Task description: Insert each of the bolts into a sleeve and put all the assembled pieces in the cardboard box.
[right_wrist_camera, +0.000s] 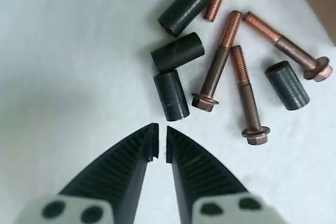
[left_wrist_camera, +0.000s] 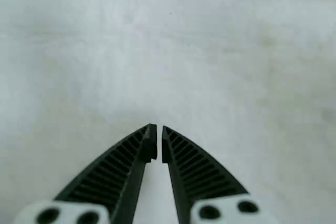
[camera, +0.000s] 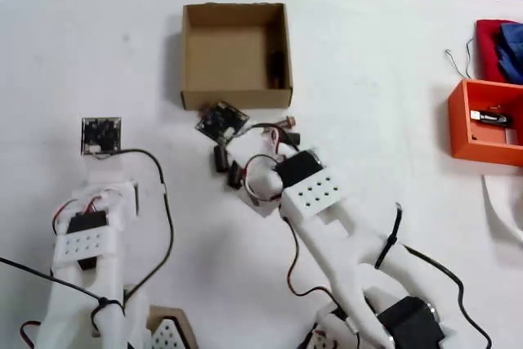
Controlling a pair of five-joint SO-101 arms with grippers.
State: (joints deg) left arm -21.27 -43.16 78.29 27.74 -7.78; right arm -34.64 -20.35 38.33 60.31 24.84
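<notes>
Right gripper (right_wrist_camera: 162, 140): clenched, empty, just beside sleeves (right_wrist_camera: 170, 95) and bolts (right_wrist_camera: 214, 72) on tabletop (right_wrist_camera: 63, 51). Left gripper (left_wrist_camera: 159, 142): clenched, empty, above tabletop.

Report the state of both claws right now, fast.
Left claw: closed, holding nothing.
Right claw: closed, holding nothing, just short of a black sleeve.

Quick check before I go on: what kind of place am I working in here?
Probably a lab or workshop bench for robot trials: a white table, loose bolts and sleeves near a cardboard box, and an orange bin at the edge.
</notes>
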